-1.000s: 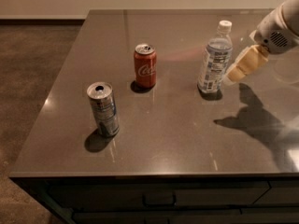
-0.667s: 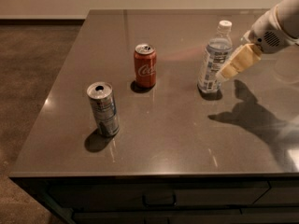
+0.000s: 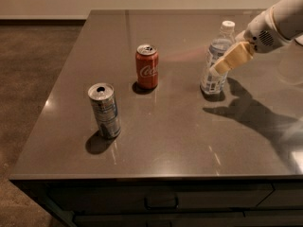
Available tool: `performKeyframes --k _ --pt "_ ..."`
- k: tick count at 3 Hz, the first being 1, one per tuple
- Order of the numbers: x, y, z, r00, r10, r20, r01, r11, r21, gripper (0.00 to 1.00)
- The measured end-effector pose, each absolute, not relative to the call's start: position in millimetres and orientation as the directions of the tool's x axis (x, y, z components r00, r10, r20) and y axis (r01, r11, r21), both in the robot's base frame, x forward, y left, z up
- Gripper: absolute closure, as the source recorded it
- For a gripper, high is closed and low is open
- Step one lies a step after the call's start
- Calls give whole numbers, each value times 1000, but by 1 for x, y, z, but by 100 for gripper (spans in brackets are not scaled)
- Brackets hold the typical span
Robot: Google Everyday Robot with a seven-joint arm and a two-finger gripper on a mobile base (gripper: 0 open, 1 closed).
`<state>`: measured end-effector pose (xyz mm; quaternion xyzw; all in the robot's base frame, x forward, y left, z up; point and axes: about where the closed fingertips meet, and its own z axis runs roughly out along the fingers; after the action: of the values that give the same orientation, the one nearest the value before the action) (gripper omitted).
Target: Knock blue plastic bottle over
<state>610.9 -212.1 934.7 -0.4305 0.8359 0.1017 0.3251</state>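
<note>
The blue plastic bottle (image 3: 215, 60), clear bluish with a white cap and printed label, stands upright on the grey-brown table (image 3: 170, 126) at the right of middle. My gripper (image 3: 221, 66), with tan fingers, reaches in from the upper right. Its near finger reaches across the front of the bottle at mid height. The white arm (image 3: 279, 22) runs off the right edge.
A red cola can (image 3: 147, 66) stands upright left of the bottle. A silver-blue slim can (image 3: 104, 110) stands nearer the front left. The table's front edge (image 3: 156, 178) has drawers below. Brown floor lies to the left.
My gripper has moved left, from just right of the bottle to partly in front of it. The bottle still stands upright in the same spot. The cans have not moved.
</note>
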Motion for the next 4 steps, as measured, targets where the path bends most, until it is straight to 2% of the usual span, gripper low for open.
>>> performKeyframes --k 2,3,4 --pt "617 -208 935 -420 -610 -671 -791 609 -58 60" --pt "621 -207 949 -402 -637 -658 -800 593 -85 83" --pt "621 -201 963 -395 -728 -560 -818 557 -146 100"
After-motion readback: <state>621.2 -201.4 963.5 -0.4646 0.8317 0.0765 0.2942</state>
